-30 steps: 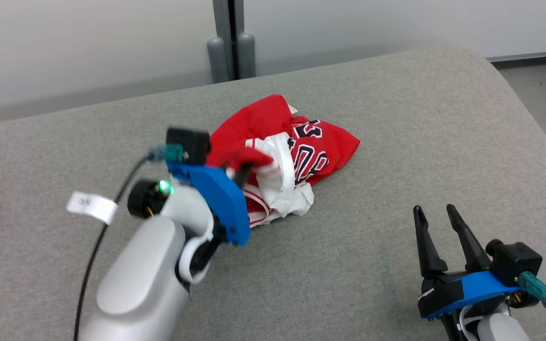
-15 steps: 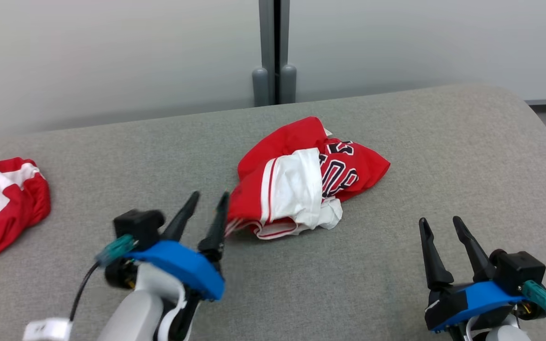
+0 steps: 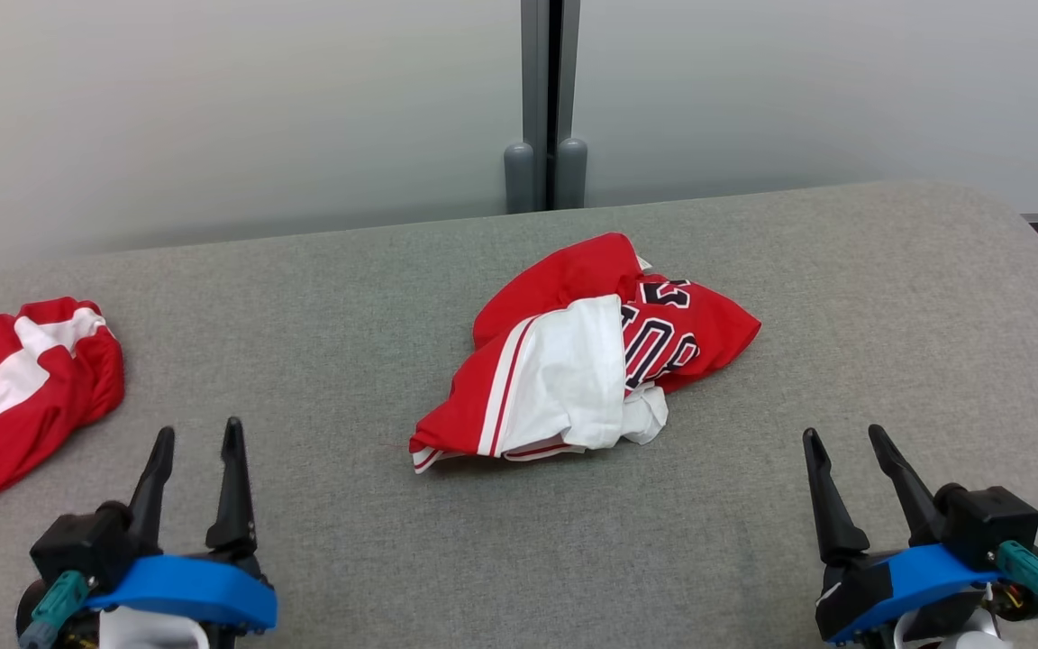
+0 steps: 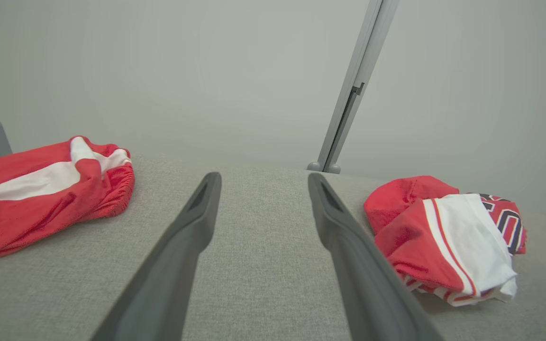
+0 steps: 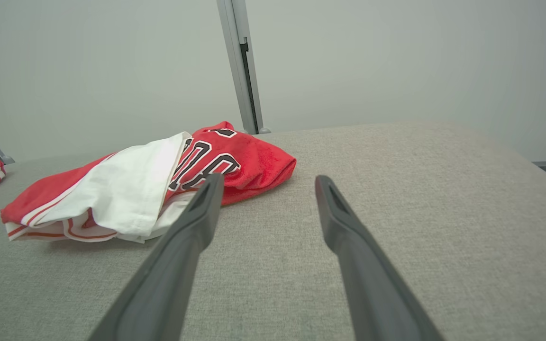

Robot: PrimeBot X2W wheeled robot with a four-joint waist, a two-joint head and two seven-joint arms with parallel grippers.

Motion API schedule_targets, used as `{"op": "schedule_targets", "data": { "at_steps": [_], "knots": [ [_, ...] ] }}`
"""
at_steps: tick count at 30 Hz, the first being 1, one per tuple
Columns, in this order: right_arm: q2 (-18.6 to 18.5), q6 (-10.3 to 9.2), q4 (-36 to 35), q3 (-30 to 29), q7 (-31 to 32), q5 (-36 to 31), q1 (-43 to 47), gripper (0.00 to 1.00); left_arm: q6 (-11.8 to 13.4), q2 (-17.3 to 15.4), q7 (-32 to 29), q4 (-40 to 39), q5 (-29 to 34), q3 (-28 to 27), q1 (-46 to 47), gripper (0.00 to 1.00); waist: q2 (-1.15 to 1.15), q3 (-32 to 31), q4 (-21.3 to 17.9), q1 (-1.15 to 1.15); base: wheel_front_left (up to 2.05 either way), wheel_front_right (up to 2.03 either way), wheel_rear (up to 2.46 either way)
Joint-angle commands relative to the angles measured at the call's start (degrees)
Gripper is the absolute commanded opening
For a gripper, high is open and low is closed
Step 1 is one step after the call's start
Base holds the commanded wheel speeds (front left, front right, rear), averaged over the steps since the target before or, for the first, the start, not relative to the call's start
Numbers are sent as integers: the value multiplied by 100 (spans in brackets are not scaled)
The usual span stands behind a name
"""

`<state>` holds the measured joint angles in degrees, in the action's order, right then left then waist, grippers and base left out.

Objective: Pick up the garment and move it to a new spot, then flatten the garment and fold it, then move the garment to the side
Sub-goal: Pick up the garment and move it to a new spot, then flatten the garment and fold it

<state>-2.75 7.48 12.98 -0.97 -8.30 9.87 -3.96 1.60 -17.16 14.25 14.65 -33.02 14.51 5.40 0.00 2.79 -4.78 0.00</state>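
The garment point(image 3: 587, 351), red and white with dark numerals, lies crumpled in a heap at the middle of the grey padded table point(image 3: 753, 541). It also appears at the right of the left wrist view as the garment point(image 4: 443, 237) and at the left of the right wrist view as the garment point(image 5: 150, 184). My left gripper point(image 3: 197, 435) stands open at the lower left, well clear of the heap, nothing between its fingers. My right gripper point(image 3: 845, 437) stands open at the lower right, also apart from the cloth.
A second red and white piece of clothing point(image 3: 14, 397) lies at the table's left edge, seen too in the left wrist view point(image 4: 40, 189). A grey post point(image 3: 548, 99) stands against the pale wall behind. The table's right end rounds off toward the floor.
My left gripper let go of the garment, opened and drew back to the lower left. The heap settled flatter on the table. The head camera shifted, bringing the left clothing into sight.
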Motion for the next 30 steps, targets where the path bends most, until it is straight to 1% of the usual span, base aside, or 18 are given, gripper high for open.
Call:
{"op": "schedule_targets", "data": {
  "at_steps": [1, 5, 10, 15, 26, 30],
  "knots": [
    [-24, 3, -30, -15, 12, -29, 81, 100, 108, -27, 47, -15, 93, -43, -124, 100, 0, -10, -7, 0, 0, 0, 0],
    [-24, 3, -20, -28, 25, -86, 103, 100, 257, -131, 57, -18, 150, -202, -306, 100, 0, -33, -15, 0, 0, 0, 0],
    [-24, 3, -24, -37, 31, -127, 198, 100, 395, -199, 19, -182, 251, -175, -481, 100, 0, -74, 8, 0, 0, 0, 0],
    [-24, 3, -56, -9, 15, -135, 181, 100, 429, -271, -82, -344, 329, -101, -488, 100, 0, -61, 24, 0, 0, 0, 0],
    [-24, 3, -107, 48, 32, -136, 182, 100, 518, -269, -208, -539, 279, -54, -453, 100, 0, -2, 34, 0, 0, 0, 0],
    [-24, 3, -140, 238, 62, -199, 133, 100, 523, -278, -222, -584, 241, -56, -456, 100, 0, 44, 65, 0, 0, 0, 0]
  ]
}}
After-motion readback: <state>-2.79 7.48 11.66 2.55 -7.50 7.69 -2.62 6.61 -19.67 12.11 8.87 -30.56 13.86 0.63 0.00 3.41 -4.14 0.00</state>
